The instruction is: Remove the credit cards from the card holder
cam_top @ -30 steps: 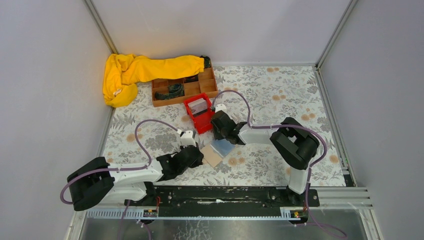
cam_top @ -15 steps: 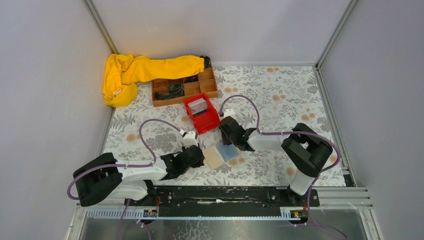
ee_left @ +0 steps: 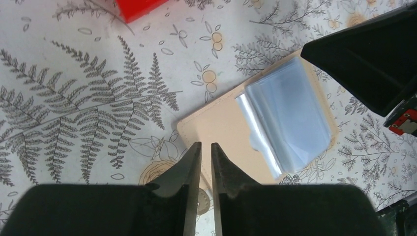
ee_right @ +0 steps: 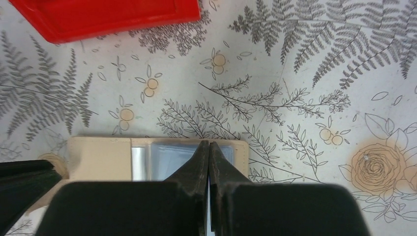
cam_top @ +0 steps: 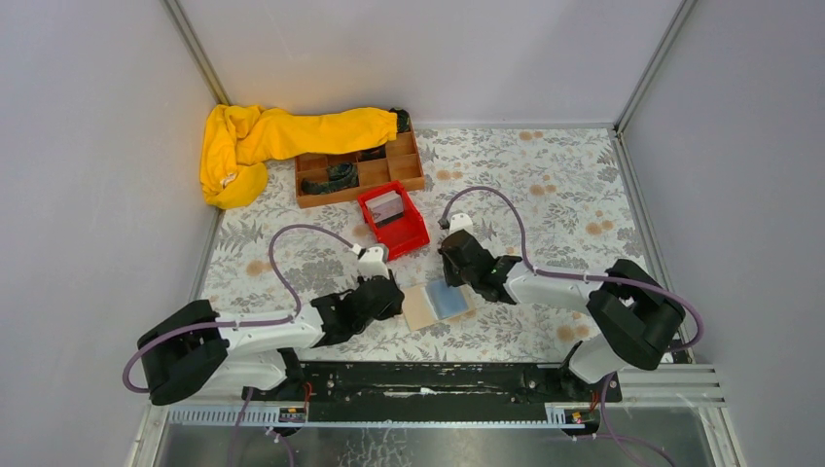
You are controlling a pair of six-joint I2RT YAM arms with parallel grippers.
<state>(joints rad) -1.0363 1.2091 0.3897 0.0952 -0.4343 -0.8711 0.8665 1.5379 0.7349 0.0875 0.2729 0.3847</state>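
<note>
The card holder (cam_top: 419, 311) lies open on the floral table, tan inside up (ee_left: 221, 128), with its clear sleeves (cam_top: 450, 297) on the right half. In the sleeves (ee_left: 290, 118) I cannot make out any credit cards. A grey credit card (cam_top: 387, 206) lies in the red bin (cam_top: 401, 244). My left gripper (cam_top: 397, 295) hovers at the holder's left tan edge; its jaws (ee_left: 205, 145) stand a narrow gap apart with nothing between them. My right gripper (cam_top: 453, 282) is shut, and its tips (ee_right: 209, 143) are over the far edge of the sleeves (ee_right: 162, 157).
The red bin (ee_right: 108, 17) stands just beyond the holder. Behind it is a brown wooden compartment tray (cam_top: 360, 172), with a yellow cloth (cam_top: 263, 136) draped over its back left. Grey walls close in the table on the left, back and right.
The card holder has shifted a little right and now lies flat open. The right arm has swung to the right. My left gripper's jaws have parted slightly from shut.
</note>
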